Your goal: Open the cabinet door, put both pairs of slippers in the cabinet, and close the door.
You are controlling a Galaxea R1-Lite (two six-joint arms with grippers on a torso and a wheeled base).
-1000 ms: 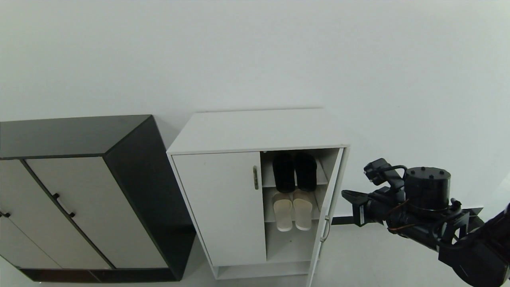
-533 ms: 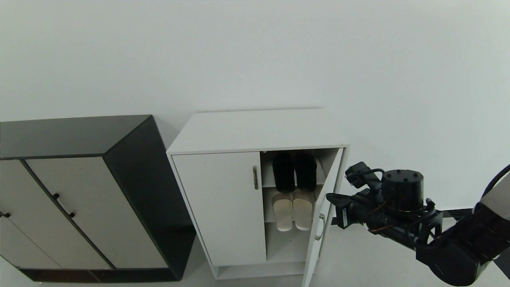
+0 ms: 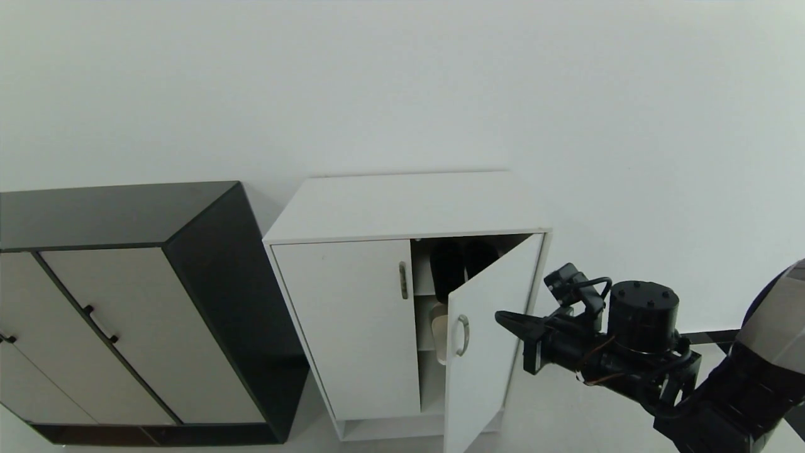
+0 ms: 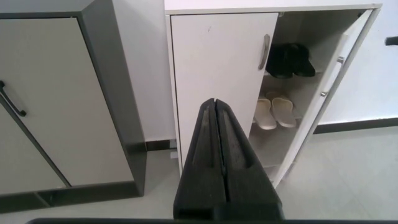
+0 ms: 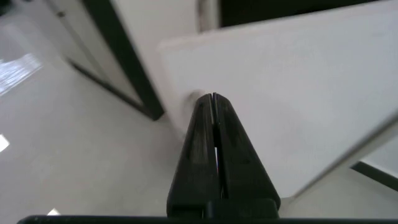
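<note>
- Your right gripper (image 3: 505, 318) has its fingers pressed together with nothing between them; its tip lies against or just off the outer face of the door (image 3: 494, 352), and I cannot tell which
- In the right wrist view, the gripper (image 5: 213, 97) points at that white panel nearly square on
- The door stands roughly half open, hinged on the cabinet's (image 3: 402, 207) right side, and the tip sits nearer the handle than the hinge
- Your left gripper (image 4: 214, 102) is also clamped on nothing, well away from the cabinet and facing it
- Both pairs are inside: the black slippers (image 3: 448, 267) on the top shelf, the pale slippers (image 3: 438, 328) on the shelf just below, half hidden by the door
- What is left, as I judge it, is the rest of the closing push
- Risk one: the narrow tip could skid across the smooth panel, because it presses and does not grip; it might run towards the handle and snag there
- Risk two: a harder push may shift the cabinet instead of turning the door
- Risk three: the pale pair looks close to its shelf's front edge; if the heels overhang, the door may catch on them and stop short
- Risk four: a fast push could bounce the door off the frame and leave it ajar
</note>
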